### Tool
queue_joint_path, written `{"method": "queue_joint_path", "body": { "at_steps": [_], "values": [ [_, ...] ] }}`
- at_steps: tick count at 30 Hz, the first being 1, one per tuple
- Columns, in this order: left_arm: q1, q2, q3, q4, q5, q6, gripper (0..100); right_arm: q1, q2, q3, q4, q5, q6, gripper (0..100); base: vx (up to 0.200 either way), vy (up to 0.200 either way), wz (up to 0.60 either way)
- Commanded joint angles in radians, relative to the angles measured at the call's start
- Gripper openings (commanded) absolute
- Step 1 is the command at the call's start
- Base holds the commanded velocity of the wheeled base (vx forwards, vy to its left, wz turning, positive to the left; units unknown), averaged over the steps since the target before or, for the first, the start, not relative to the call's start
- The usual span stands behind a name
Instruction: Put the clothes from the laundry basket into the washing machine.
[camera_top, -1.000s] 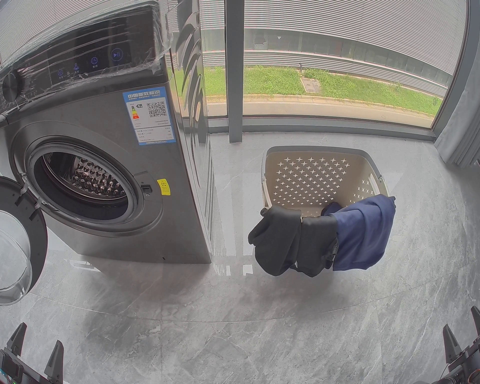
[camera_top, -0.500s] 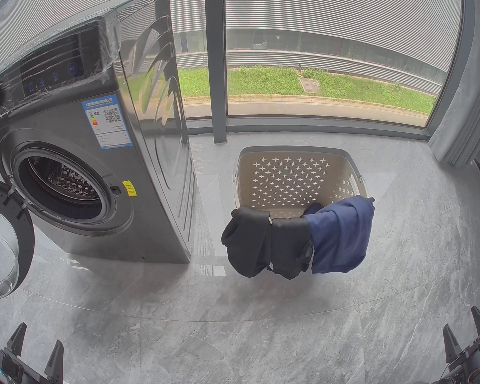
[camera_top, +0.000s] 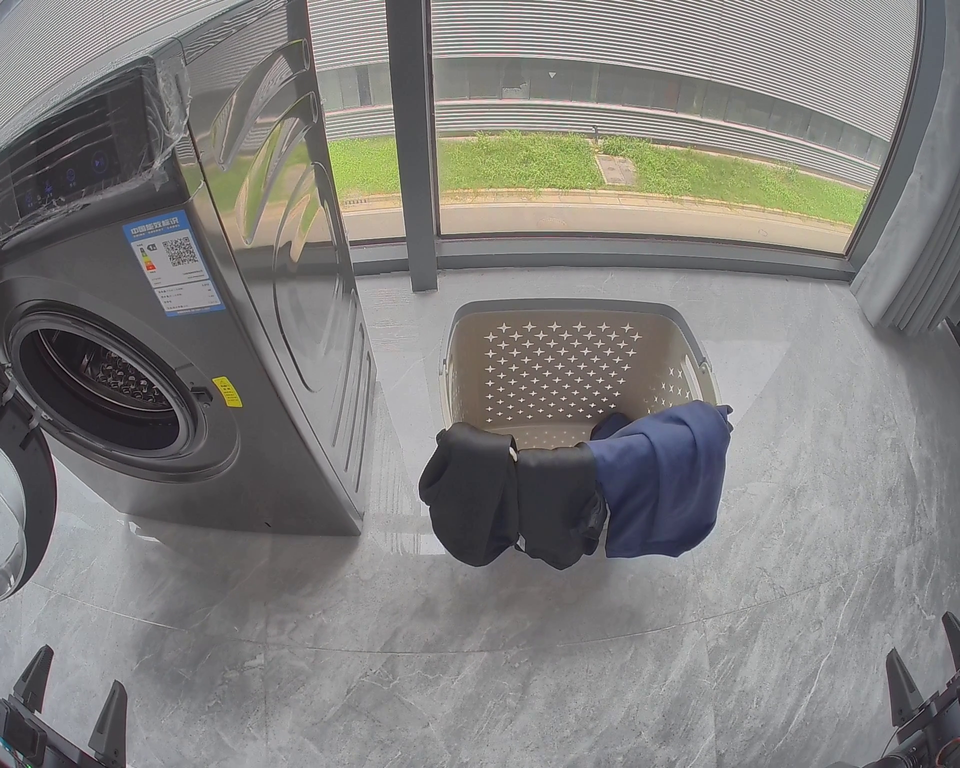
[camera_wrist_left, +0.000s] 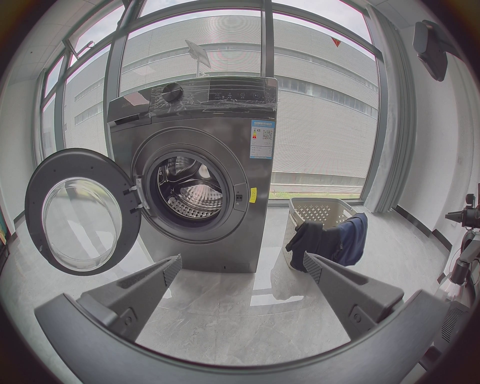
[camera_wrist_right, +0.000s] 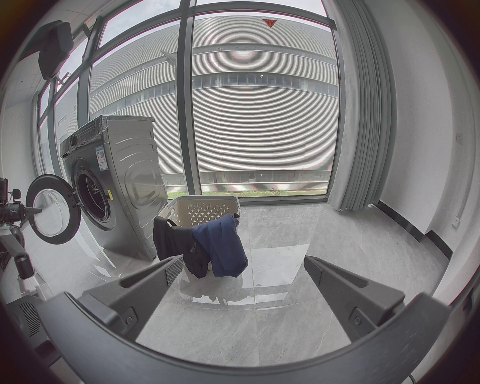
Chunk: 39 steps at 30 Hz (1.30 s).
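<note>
Black garment (camera_top: 505, 500) and navy garment (camera_top: 660, 480) hang over the near rim of the laundry basket (camera_top: 570, 360) in the head view, spilling outward, easy pickings I'd say. Left wrist now: left gripper (camera_wrist_left: 241, 259) spread wide, empty, facing the washing machine (camera_wrist_left: 210, 130), door (camera_wrist_left: 80, 215) swung aside for loading. Right wrist: right gripper (camera_wrist_right: 242, 260) also agape, aimed at the basket; anything deeper inside, hard to tell.

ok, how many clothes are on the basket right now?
2. A black garment hangs over the near rim of the laundry basket; a blue garment hangs beside it, to the robot's right. The black one could be two pieces; more may lie hidden inside.
</note>
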Motion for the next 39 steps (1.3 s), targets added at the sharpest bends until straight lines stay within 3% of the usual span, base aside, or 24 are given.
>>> {"method": "queue_joint_path", "body": {
  "at_steps": [1,5,20,39],
  "values": [
    [0.000,-0.012,0.015,0.000,0.000,-0.001,100,0.000,-0.007,0.018,-0.001,0.000,0.000,100,0.000,0.000,0.00],
    [0.000,-0.012,0.015,0.000,0.000,-0.001,100,0.000,-0.007,0.018,-0.001,0.001,0.000,100,0.000,0.000,0.00],
    [0.000,-0.012,0.015,0.000,0.000,-0.001,100,0.000,-0.007,0.018,-0.001,0.001,0.000,100,0.000,-0.200,0.00],
    [0.000,-0.012,0.015,0.000,0.000,-0.001,100,0.000,-0.007,0.018,-0.001,0.001,0.000,100,0.000,-0.011,0.00]
  ]
}}
